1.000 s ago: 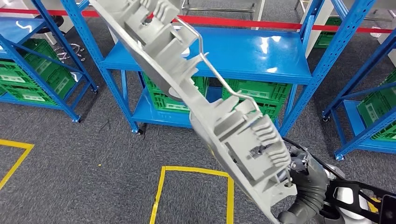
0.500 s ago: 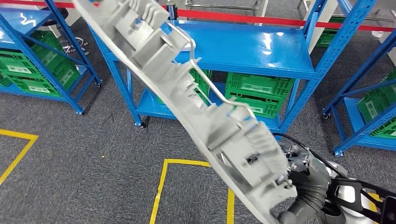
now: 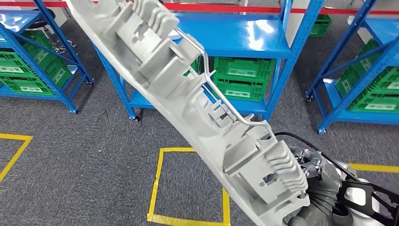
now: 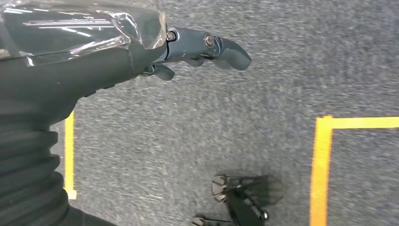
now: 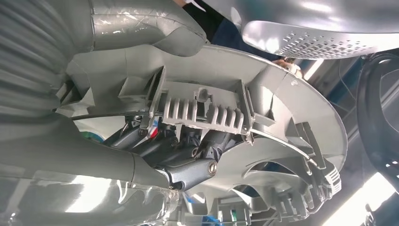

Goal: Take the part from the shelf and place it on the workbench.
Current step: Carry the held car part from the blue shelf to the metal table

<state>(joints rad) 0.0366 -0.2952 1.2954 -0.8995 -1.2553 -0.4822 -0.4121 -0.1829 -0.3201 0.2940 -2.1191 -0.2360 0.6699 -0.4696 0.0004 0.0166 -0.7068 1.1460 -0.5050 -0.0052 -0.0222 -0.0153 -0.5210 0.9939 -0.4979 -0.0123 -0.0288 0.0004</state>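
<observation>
A long grey plastic part (image 3: 197, 108) with ribs, clips and a bent metal wire runs slantwise across the head view, from the top left down to the bottom right. My right hand (image 3: 320, 188) grips its lower end, held up above the carpet. In the right wrist view the dark fingers (image 5: 179, 150) curl into the ribbed inner side of the part (image 5: 263, 94), and the thumb presses on its rim. My left hand (image 4: 188, 47) hangs over the grey carpet, fingers stretched out and holding nothing.
A blue steel shelf (image 3: 235, 35) stands ahead with green crates (image 3: 242, 77) on its lower level. More blue shelves with green crates stand at the left (image 3: 28, 56) and right (image 3: 367, 70). A yellow tape square (image 3: 160, 188) marks the carpet. Red tape (image 3: 211, 7) runs behind.
The whole picture has shifted, so the camera has moved: the shelves have slid left and the yellow square sits higher. My right hand still holds the part.
</observation>
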